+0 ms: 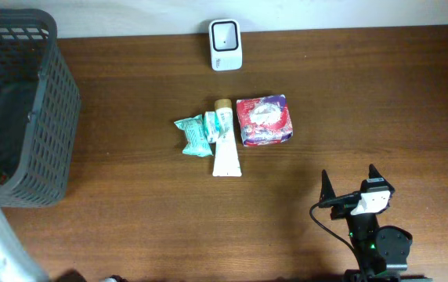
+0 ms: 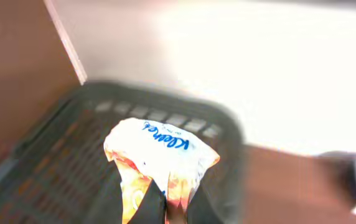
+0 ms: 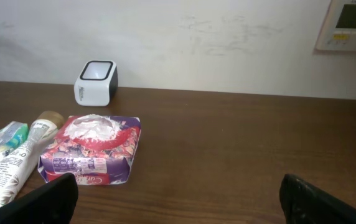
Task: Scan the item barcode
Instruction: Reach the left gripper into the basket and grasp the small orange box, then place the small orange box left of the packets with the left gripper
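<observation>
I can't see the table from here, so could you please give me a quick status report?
Left gripper shut on Kleenex pack, over basket. Right gripper open, empty. Scanner at table's back edge, uncovered.

A white tube (image 1: 225,145) lies on the wooden table (image 1: 130,227) between a teal packet (image 1: 193,135) and a purple pack (image 1: 265,121). A grey mesh basket (image 1: 56,117) stands at the table's left edge.
</observation>
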`<state>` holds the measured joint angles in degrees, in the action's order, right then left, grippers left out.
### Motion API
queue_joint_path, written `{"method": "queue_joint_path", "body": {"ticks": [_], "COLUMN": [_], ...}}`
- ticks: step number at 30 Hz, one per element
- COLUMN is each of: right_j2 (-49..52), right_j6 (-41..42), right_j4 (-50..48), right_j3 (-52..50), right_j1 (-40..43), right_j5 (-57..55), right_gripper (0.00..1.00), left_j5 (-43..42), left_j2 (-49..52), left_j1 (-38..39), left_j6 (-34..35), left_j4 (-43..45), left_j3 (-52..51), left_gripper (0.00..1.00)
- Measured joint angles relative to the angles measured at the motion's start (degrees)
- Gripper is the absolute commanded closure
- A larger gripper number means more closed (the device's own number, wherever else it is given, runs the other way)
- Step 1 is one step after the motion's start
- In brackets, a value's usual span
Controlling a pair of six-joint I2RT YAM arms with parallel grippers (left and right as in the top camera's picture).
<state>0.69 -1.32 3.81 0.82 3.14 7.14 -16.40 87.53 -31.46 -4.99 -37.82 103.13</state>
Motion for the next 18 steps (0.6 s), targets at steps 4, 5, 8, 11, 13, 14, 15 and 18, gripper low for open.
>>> {"method": "queue_joint_path", "body": {"ticks": [4, 5, 8, 11, 13, 14, 15, 18], "right_j2": [-0.02, 0.00, 0.00, 0.00, 0.00, 0.00, 0.00, 0.00], "right_j6": [0.04, 0.02, 0.02, 0.04, -0.02, 0.02, 0.02, 0.02], "right_j4": [0.00, 0.02, 0.00, 0.00, 0.00, 0.00, 0.00, 0.00], "right_j3": [0.00, 0.00, 0.00, 0.00, 0.00, 0.00, 0.00, 0.00], "right_j1": [0.00, 0.00, 0.00, 0.00, 0.00, 0.00, 0.00, 0.00], "right_j5": [0.00, -0.04, 0.02, 0.02, 0.00, 0.00, 0.02, 0.00], "right_gripper": [0.01, 0.01, 0.01, 0.01, 0.01, 0.01, 0.01, 0.01], "left_j5": [-15.82, -17.00, -17.42, -4.37, 10.54, 19.34, 23.26, 28.74], "left_j2": [-6.84, -5.86, 1.75, 10.56, 15.74, 19.04, 21.62, 30.77], "left_j1": [8.02, 13.03, 32.57, 45.48, 49.70, 51.28, 51.67, 51.65], "left_j6": [23.54, 25.33, 26.97, 26.88, 26.86, 26.88, 26.88, 26.86], "left_j4": [2.32, 2.34, -0.92, -7.93, -13.25, -16.81, -17.33, -18.82], "left_j3": [0.92, 0.92, 1.01, 1.03, 0.96, 1.09, 1.09, 1.05], "left_gripper": [1.00, 1.00, 1.00, 1.00, 1.00, 1.00, 1.00, 1.00]}}
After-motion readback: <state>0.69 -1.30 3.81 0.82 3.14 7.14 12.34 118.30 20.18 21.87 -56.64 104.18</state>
